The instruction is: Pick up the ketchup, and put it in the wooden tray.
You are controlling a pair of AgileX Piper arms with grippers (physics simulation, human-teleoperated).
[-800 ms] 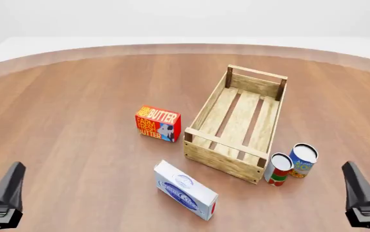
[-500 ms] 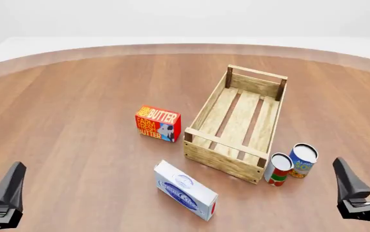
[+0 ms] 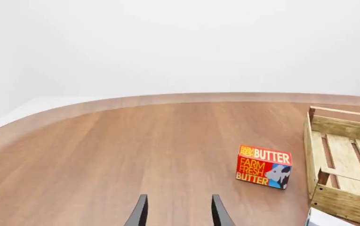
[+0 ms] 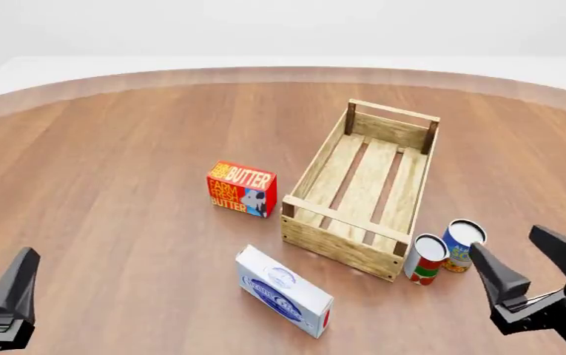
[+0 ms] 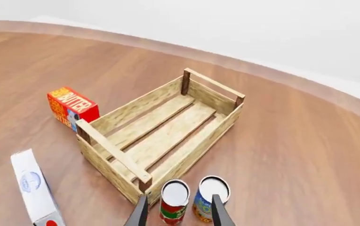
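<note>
Light-wood slatted wooden tray [image 4: 362, 194], upright on table, nothing inside

Not a home or kitchen but a bare simulated test scene, rendered by computer. Shown by a plain white backdrop with no walls, windows or furniture, and flat, even lighting. Only a large round wooden table [image 4: 115, 148] with a pale rim, carrying a few grocery props: a butter box [image 4: 242, 188], a white carton [image 4: 283, 291], two cans [image 4: 447, 250] and a slatted wooden tray [image 4: 364, 188]. Black robot fingers [image 4: 11, 285] at the near edge.
</note>
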